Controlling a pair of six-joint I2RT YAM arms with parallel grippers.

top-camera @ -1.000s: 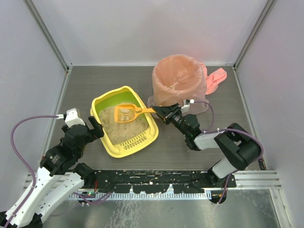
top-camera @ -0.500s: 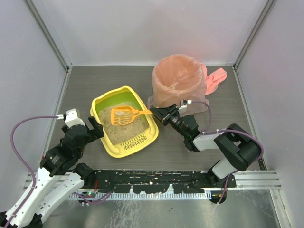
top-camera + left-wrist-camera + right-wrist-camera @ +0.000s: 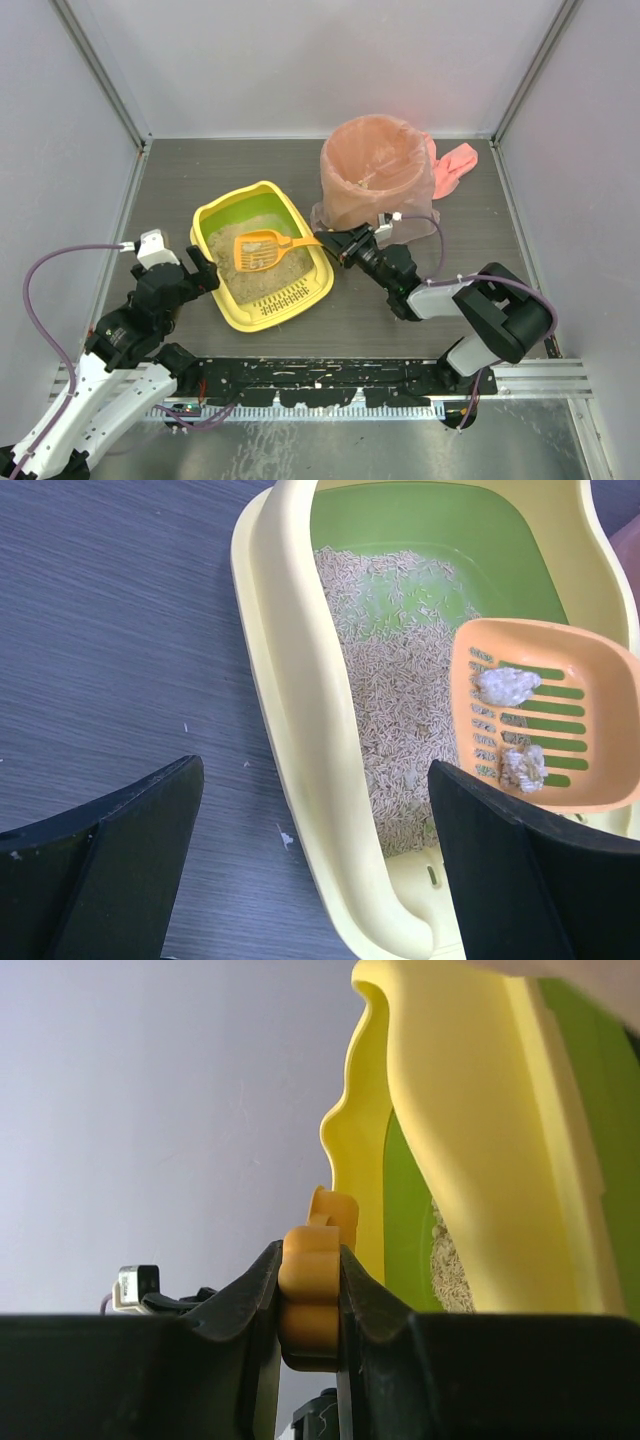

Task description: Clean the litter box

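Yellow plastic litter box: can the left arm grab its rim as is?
Probably yes. The left gripper is open, the rim of the yellow plastic litter box between its fingers; the orange slotted scoop is further in.

The litter box [image 3: 300, 740] is yellow outside and green within, holding beige litter [image 3: 400, 710]. The slotted scoop [image 3: 258, 250] is orange, with whitish clumps [image 3: 505, 685] on it. The bin bag [image 3: 345, 200] is translucent pink. The table [image 3: 200, 170] is dark grey with a wood grain. The cables [image 3: 45, 300] are purple.
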